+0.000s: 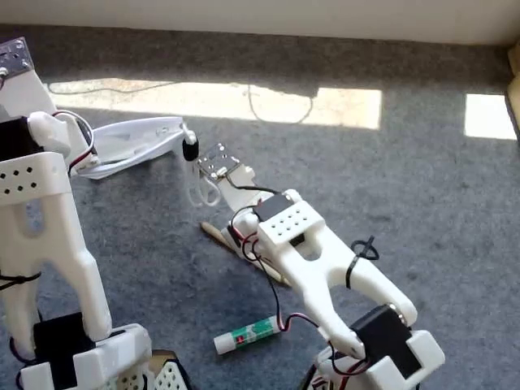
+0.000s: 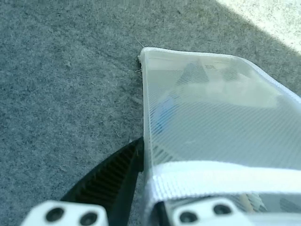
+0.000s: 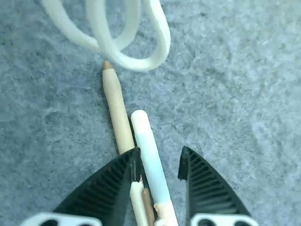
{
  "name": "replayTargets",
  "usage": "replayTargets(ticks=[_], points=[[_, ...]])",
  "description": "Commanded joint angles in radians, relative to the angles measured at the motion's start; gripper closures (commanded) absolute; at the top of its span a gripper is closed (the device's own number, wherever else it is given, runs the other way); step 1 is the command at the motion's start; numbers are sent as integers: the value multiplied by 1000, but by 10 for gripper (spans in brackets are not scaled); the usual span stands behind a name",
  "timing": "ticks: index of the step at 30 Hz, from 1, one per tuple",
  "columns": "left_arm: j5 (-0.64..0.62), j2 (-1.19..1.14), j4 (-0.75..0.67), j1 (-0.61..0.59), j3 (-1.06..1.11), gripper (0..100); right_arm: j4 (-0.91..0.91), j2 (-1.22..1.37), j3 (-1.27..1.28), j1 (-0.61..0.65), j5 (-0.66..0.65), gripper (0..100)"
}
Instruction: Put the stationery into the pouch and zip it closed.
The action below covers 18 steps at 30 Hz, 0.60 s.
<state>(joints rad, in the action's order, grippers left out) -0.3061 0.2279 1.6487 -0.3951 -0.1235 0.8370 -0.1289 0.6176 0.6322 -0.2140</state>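
On grey carpet (image 1: pixel 422 187), left jaws clamp the pouch (image 2: pixel 211 117); right jaws gape astride a pen (image 3: pixel 148 150), pencil (image 3: pixel 116 117) alongside.

Left arm (image 1: pixel 45 211) and right arm (image 1: pixel 321 260): white printed plastic, hole-grid panels, black servo blocks (image 1: pixel 382 329), red/black/white wires (image 1: pixel 279 309), black cable tie (image 1: pixel 363 248). Silver screwed plate (image 1: pixel 15 55) on left arm, far end. Right gripper (image 3: pixel 159 157): black ribbed fingers (image 3: pixel 110 186), white screw-holed base (image 3: pixel 211 220).
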Motion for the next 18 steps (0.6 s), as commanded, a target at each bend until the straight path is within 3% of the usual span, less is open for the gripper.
replayTargets(ticks=[1,18], points=[[2,44,-23,-13,-7,994,-27,2,-10,-13,-14,864],[2,44,-23,-59,-10,994,-94,157,-12,5,-81,864]])
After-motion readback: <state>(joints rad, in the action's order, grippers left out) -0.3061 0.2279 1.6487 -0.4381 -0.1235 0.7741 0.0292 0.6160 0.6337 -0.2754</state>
